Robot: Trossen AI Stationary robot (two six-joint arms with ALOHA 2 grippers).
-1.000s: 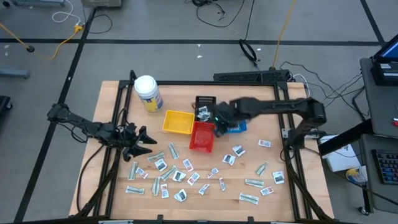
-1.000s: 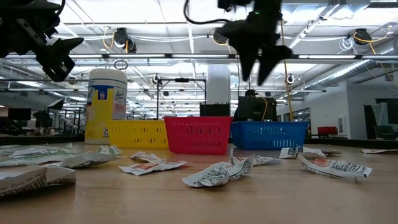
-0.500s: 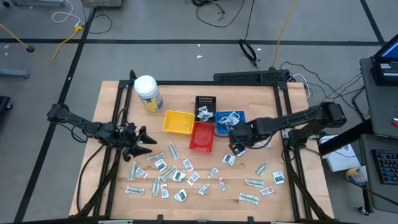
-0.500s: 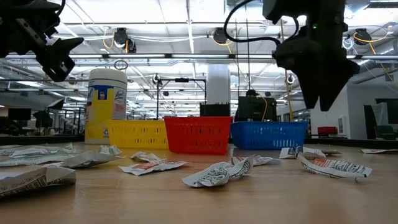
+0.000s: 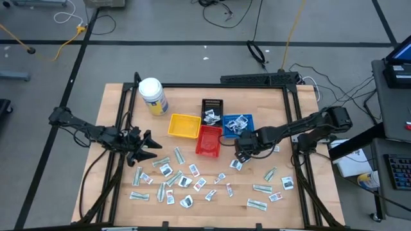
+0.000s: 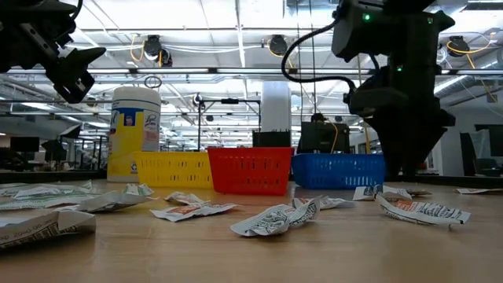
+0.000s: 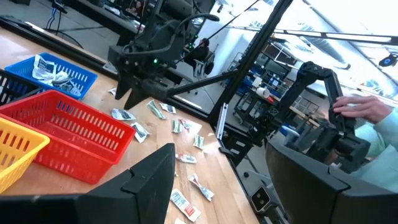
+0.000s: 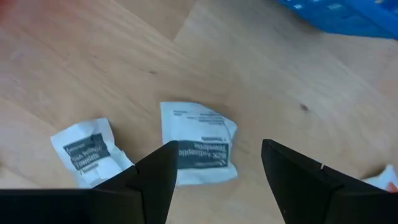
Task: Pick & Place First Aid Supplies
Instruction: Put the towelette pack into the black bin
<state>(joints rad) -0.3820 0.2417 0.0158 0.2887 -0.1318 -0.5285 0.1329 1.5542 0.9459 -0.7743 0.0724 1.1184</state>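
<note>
Right gripper low over a white packet — jaws apart, holding nothing.

The packet lies flat on the worktop between the fingers, just in front of the blue tray; a second white packet lies beside it. More first aid supplies are scattered across the near worktop. The left gripper waits — also open and empty — above the left side, near the white jar.

— What lies around the wooden table?
— Grey floor marked with dark lines, a yellow cable trailing across it (black ones too)
— And overhead?
— Pipes and round ceiling lamps, over a bright open hall
</note>
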